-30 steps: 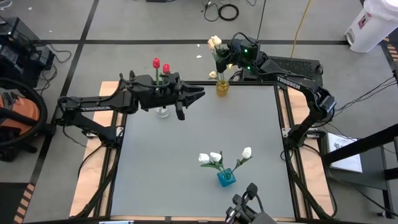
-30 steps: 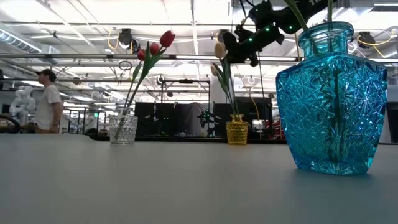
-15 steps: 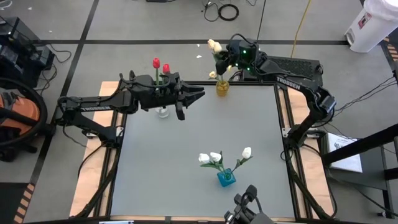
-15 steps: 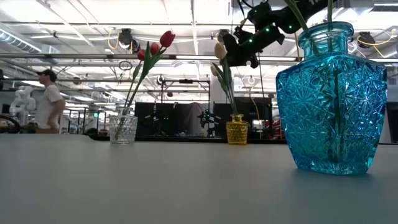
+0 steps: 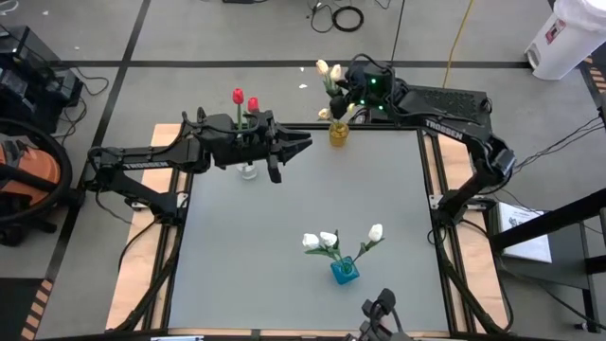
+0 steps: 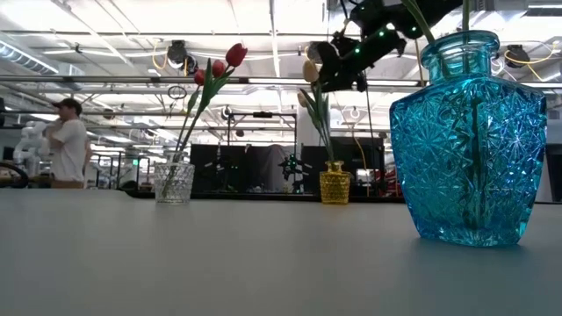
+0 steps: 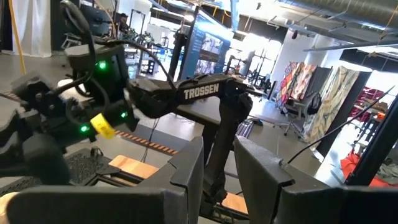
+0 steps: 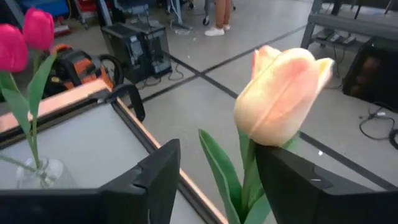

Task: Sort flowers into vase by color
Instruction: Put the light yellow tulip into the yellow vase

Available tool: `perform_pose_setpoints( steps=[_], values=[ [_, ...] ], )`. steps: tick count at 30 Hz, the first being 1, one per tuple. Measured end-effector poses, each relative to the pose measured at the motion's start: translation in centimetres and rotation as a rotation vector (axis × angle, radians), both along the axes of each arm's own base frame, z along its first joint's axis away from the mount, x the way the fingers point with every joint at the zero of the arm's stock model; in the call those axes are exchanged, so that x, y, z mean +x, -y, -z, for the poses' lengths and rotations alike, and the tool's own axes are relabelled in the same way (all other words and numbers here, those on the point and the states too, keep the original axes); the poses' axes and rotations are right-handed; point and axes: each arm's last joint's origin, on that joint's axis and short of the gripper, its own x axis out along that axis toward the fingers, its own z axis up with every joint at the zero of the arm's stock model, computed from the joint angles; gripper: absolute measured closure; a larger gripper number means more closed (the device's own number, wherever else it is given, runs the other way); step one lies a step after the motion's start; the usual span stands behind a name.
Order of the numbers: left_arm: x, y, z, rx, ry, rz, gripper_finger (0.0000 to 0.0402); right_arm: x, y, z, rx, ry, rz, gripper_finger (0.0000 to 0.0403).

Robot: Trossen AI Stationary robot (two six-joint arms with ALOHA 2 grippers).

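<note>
Flowers: your cream tulip (image 8: 283,93) stands in the yellow vase (image 5: 338,132) at twelve o'clock, between the right gripper's (image 8: 211,180) spread fingers. Withdraw crookedly and a finger probably snags its leaf, tipping the vase. Left gripper (image 5: 301,144) waits empty, fingers parted.

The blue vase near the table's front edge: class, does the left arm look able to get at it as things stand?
Probably yes. The left gripper hovers by the clear vase, and bare table lies between it and the blue vase; whether the arm stretches that far is uncertain.
</note>
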Motion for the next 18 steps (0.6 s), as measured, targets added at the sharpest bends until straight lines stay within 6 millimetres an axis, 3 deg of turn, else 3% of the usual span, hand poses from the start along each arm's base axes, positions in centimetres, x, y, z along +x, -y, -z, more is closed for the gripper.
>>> perform_pose_setpoints(
  steps=[6,18],
  values=[
    [0.0,0.1,0.0,0.000,-0.003,0.007,0.0304,-1.4,-1.2,-1.2,0.008,-0.047,-0.010,0.0191],
    [0.0,0.1,0.0,0.001,-0.003,0.012,0.0304,-3.7,-3.2,-4.4,-0.032,0.018,-0.007,0.0190]
  ],
)
